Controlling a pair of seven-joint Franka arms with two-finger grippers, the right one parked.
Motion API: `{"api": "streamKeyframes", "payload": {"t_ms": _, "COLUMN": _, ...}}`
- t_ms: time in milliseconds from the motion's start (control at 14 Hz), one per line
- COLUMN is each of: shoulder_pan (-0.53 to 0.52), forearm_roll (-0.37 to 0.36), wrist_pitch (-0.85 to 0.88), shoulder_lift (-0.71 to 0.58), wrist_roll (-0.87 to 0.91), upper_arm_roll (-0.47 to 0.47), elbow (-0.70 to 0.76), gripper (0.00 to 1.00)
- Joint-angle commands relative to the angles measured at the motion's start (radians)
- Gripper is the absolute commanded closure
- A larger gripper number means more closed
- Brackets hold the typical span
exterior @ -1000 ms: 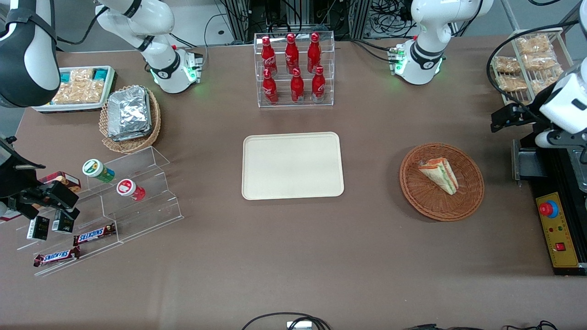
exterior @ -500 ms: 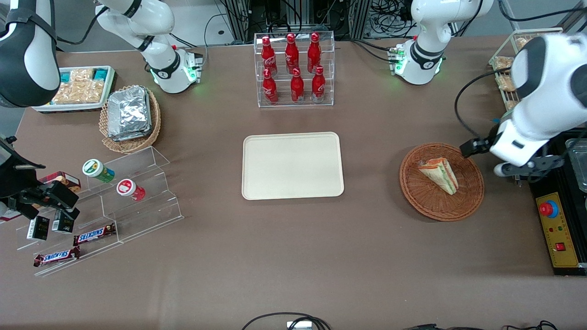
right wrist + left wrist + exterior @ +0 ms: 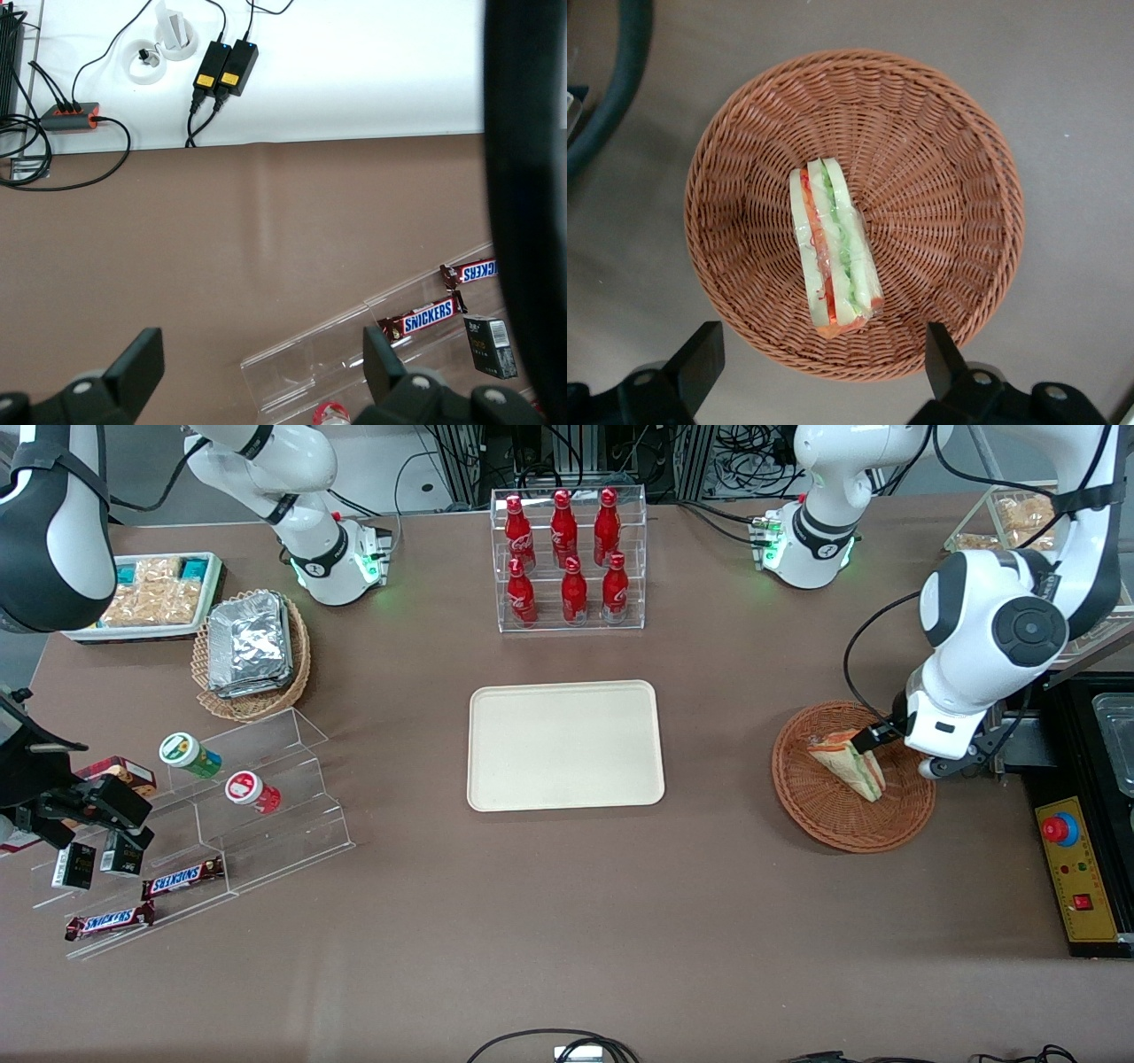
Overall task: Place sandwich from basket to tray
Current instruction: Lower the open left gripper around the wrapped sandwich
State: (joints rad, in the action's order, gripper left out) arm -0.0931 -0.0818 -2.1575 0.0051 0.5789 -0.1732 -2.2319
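Observation:
The sandwich [image 3: 849, 763] is a wrapped white-bread wedge with green, orange and red layers, and it lies in the round reddish-brown wicker basket [image 3: 824, 815]. The left wrist view shows the sandwich [image 3: 833, 252] on edge inside the basket [image 3: 957, 177]. My left gripper [image 3: 932, 758] hangs above the basket's rim on the working arm's side, well above the sandwich and not touching it. Its fingers [image 3: 700, 359] stand wide open, and the gripper [image 3: 819, 363] holds nothing. The cream tray [image 3: 496, 779] lies bare at the table's middle.
An acrylic rack of red bottles [image 3: 567, 558] stands farther from the camera than the tray. A black control box with a red button [image 3: 1060, 829] sits beside the basket. A tan basket of foil packets [image 3: 251, 651] and acrylic steps with snacks [image 3: 221, 815] lie toward the parked arm's end.
The left arm has swung in from the table's working-arm edge toward the basket and come lower, so the gripper now hangs over the basket's rim. The sandwich has not moved.

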Motion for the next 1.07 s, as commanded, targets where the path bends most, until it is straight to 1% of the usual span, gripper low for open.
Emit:
{"api": "streamKeyframes", "payload": {"t_ms": 0, "shoulder_pan": 0.001, "forearm_roll": -0.018, "wrist_pitch": -0.064, "shoulder_lift": 0.002, "wrist_roll": 0.085, "upper_arm_roll": 0.003, "elbow": -0.046, "gripper": 0.0}}
{"api": "streamKeyframes", "payload": {"t_ms": 214, "shoulder_pan": 0.001, "forearm_roll": -0.019, "wrist_pitch": -0.094, "shoulder_lift": 0.044, "wrist_roll": 0.14, "upper_arm_roll": 0.003, "elbow": -0.052, "gripper": 0.0}}
{"api": "streamKeyframes", "payload": {"t_ms": 571, "shoulder_pan": -0.002, "forearm_roll": -0.019, "wrist_pitch": -0.254, "shoulder_lift": 0.09, "wrist_roll": 0.209, "upper_arm_roll": 0.006, "elbow": -0.13, "gripper": 0.0}}
{"api": "streamKeyframes", "payload": {"t_ms": 1000, "shoulder_pan": -0.008, "forearm_roll": -0.023, "wrist_pitch": -0.378, "shoulder_lift": 0.15, "wrist_roll": 0.216, "upper_arm_roll": 0.011, "elbow": -0.179, "gripper": 0.0}}
